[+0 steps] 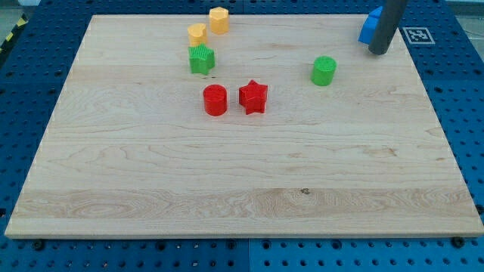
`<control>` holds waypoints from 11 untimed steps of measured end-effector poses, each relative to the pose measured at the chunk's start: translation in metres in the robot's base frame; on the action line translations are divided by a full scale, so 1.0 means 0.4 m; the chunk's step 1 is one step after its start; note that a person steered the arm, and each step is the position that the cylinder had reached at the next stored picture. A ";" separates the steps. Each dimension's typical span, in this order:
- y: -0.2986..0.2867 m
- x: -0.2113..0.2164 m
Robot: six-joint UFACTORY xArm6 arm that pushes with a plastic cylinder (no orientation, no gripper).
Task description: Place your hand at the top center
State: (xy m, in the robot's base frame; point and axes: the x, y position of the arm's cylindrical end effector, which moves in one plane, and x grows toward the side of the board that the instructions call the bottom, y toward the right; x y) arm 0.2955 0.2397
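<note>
My tip rests on the wooden board near its top right corner. A blue block sits just left of and behind the rod, partly hidden by it. A green cylinder lies below and left of the tip. A red star and a red cylinder sit side by side near the board's middle. A green star lies above them. A yellow block and an orange-yellow hexagonal block sit near the top edge, left of centre.
The board lies on a blue perforated table. A white fiducial marker lies at the view's top right, just off the board.
</note>
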 end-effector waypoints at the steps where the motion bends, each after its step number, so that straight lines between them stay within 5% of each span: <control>1: 0.000 -0.015; 5: -0.032 -0.048; 6: -0.161 -0.058; 8: -0.400 -0.242; 11: -0.823 -0.257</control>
